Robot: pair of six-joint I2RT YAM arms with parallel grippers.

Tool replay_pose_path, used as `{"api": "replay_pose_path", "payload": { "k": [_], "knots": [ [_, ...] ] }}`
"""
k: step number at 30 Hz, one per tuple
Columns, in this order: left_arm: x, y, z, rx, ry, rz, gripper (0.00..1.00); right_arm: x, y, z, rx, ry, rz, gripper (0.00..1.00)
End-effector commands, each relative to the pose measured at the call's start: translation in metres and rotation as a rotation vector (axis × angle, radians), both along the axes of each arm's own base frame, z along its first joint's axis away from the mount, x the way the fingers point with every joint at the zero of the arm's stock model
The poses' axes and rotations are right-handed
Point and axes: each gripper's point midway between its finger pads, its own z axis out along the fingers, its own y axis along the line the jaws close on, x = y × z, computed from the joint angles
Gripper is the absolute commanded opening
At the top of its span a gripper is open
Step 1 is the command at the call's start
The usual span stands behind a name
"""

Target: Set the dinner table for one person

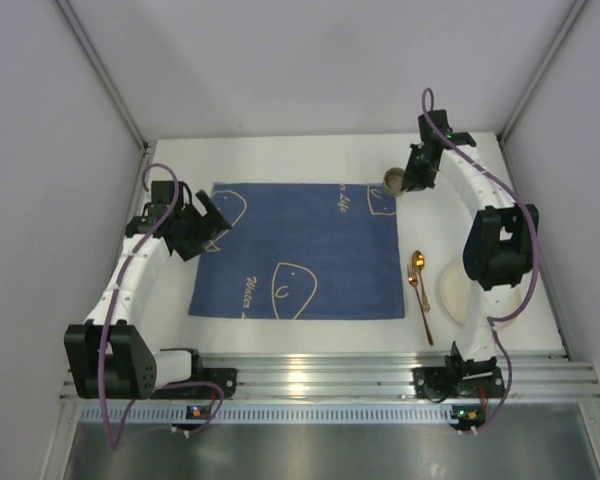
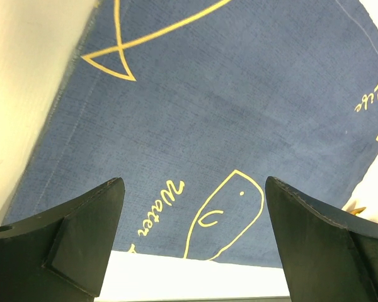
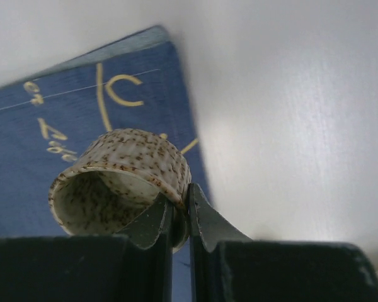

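Presently I had the right gripper (image 3: 179, 201) clamped on the speckled cup (image 3: 132, 157) near the far edge of the dinner table (image 1: 280, 160), left gripper (image 2: 194, 185) apart. Next, I judged: set it down upright.

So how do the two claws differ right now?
The left gripper stands open and empty; the right gripper is shut on the rim of a speckled cup. The left gripper hangs over the left part of the blue cloth; the right gripper is at the cloth's far right corner. Both are black two-finger grippers.
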Motion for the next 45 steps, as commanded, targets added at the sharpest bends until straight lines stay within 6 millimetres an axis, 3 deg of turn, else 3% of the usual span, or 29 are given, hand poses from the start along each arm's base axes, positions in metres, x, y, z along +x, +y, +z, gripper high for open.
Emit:
{"api": "replay_pose_path", "payload": {
  "k": [1, 3, 10, 13, 14, 17, 20, 23, 24, 25, 26, 27, 28, 29, 30, 31, 32, 33, 34, 35, 36, 37, 38, 41, 45],
  "knots": [
    [-0.003, -0.008, 0.008, -0.009, -0.027, -0.008, 0.98, 0.008, 0.045, 0.023, 0.063, -0.030, 0.088, 0.00],
    [-0.004, -0.009, 0.010, -0.006, -0.033, -0.010, 0.98, 0.015, 0.058, 0.015, 0.072, -0.007, 0.112, 0.00],
    [-0.016, -0.004, 0.008, 0.012, -0.025, 0.007, 0.98, 0.006, 0.099, -0.016, 0.059, 0.089, 0.192, 0.00],
    [-0.018, -0.004, 0.009, 0.012, -0.029, 0.007, 0.98, -0.002, 0.101, -0.032, 0.023, 0.135, 0.198, 0.29],
    [-0.018, -0.004, 0.009, 0.013, -0.028, 0.005, 0.98, -0.003, 0.103, -0.035, 0.017, 0.142, 0.202, 0.47],
    [-0.015, -0.005, 0.014, 0.007, -0.039, 0.005, 0.98, -0.006, 0.105, -0.041, 0.010, 0.152, 0.219, 0.52],
    [-0.010, -0.006, 0.019, 0.008, -0.050, 0.005, 0.98, -0.005, 0.104, -0.033, 0.011, 0.135, 0.226, 0.53],
    [-0.003, -0.006, 0.027, 0.026, -0.070, 0.001, 0.99, -0.008, 0.095, -0.006, -0.003, 0.085, 0.216, 0.57],
    [-0.002, -0.006, 0.032, 0.033, -0.075, -0.001, 0.98, -0.009, 0.083, 0.016, -0.019, 0.037, 0.196, 0.59],
    [0.000, -0.007, 0.034, 0.041, -0.077, -0.005, 0.99, -0.012, 0.077, 0.023, -0.024, 0.025, 0.186, 0.62],
    [0.001, -0.009, 0.033, 0.054, -0.076, -0.013, 0.98, -0.022, 0.069, 0.021, -0.034, 0.043, 0.178, 0.66],
    [0.002, -0.011, 0.037, 0.063, -0.084, -0.021, 0.99, -0.028, 0.058, 0.038, -0.034, 0.010, 0.168, 0.67],
    [0.004, -0.013, 0.038, 0.072, -0.087, -0.025, 0.98, -0.034, 0.051, 0.040, -0.036, 0.012, 0.164, 0.70],
    [0.004, -0.015, 0.038, 0.107, -0.091, -0.035, 0.99, -0.052, 0.042, 0.025, -0.050, 0.064, 0.156, 0.74],
    [0.005, -0.015, 0.039, 0.135, -0.098, -0.041, 0.98, -0.061, 0.030, 0.034, -0.060, 0.044, 0.138, 0.75],
    [0.004, -0.016, 0.039, 0.158, -0.103, -0.053, 0.99, -0.068, 0.025, 0.031, -0.066, 0.043, 0.129, 0.75],
    [0.003, -0.015, 0.037, 0.181, -0.103, -0.059, 0.99, -0.091, 0.016, 0.008, -0.078, 0.110, 0.119, 0.75],
    [0.001, -0.011, 0.032, 0.209, -0.096, -0.058, 0.99, -0.102, 0.010, 0.012, -0.075, 0.096, 0.097, 0.75],
    [-0.002, -0.009, 0.032, 0.216, -0.099, -0.057, 0.99, -0.111, 0.008, 0.006, -0.072, 0.105, 0.093, 0.73],
    [-0.004, -0.008, 0.030, 0.221, -0.098, -0.062, 0.98, -0.131, 0.006, -0.015, -0.076, 0.155, 0.096, 0.70],
    [-0.007, -0.010, 0.026, 0.215, -0.089, -0.075, 0.98, -0.140, 0.004, -0.014, -0.070, 0.146, 0.094, 0.67],
    [-0.010, -0.012, 0.026, 0.203, -0.096, -0.090, 0.98, -0.148, 0.002, -0.020, -0.073, 0.159, 0.087, 0.53],
    [-0.012, -0.014, 0.025, 0.198, -0.093, -0.105, 0.99, -0.164, -0.002, -0.030, -0.081, 0.183, 0.088, 0.46],
    [-0.021, -0.023, 0.016, 0.152, -0.072, -0.141, 0.98, -0.183, -0.013, -0.047, -0.117, 0.210, 0.070, 0.27],
    [-0.037, -0.037, 0.010, 0.077, -0.056, -0.191, 0.99, -0.193, -0.025, -0.058, -0.171, 0.240, 0.041, 0.23]
  ]
}}
